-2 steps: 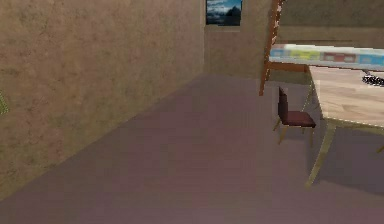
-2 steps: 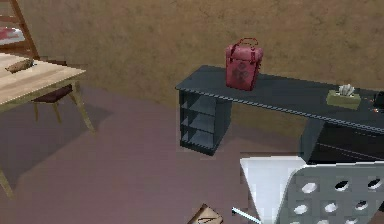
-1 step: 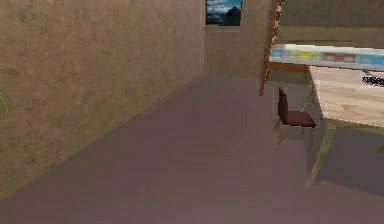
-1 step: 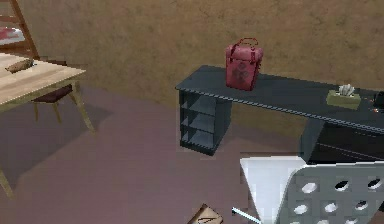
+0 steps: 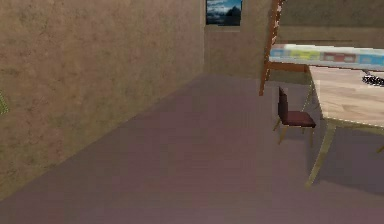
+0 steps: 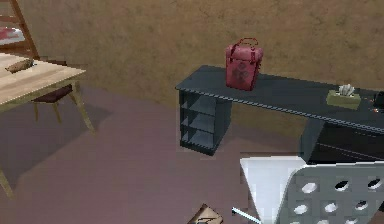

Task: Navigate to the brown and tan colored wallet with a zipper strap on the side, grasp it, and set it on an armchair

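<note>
A small flat brown and tan thing (image 6: 20, 65) lies on the light wooden table (image 6: 40, 85) at the arm side view's upper left; I cannot tell whether it is the wallet. The same table (image 5: 350, 100) stands at the forward view's right, with a small dark thing (image 5: 373, 80) near its far right edge.
A chair with a dark red seat (image 5: 295, 115) stands at the table, and a wooden ladder shelf (image 5: 272, 45) and a wall picture (image 5: 224, 12) lie behind. A dark desk (image 6: 270, 95) carries a red bag (image 6: 243, 65) and a tissue box (image 6: 345, 96). A white perforated chair (image 6: 320, 195) and a small brown thing (image 6: 207, 214) sit at the bottom. Bare floor spreads across the middle.
</note>
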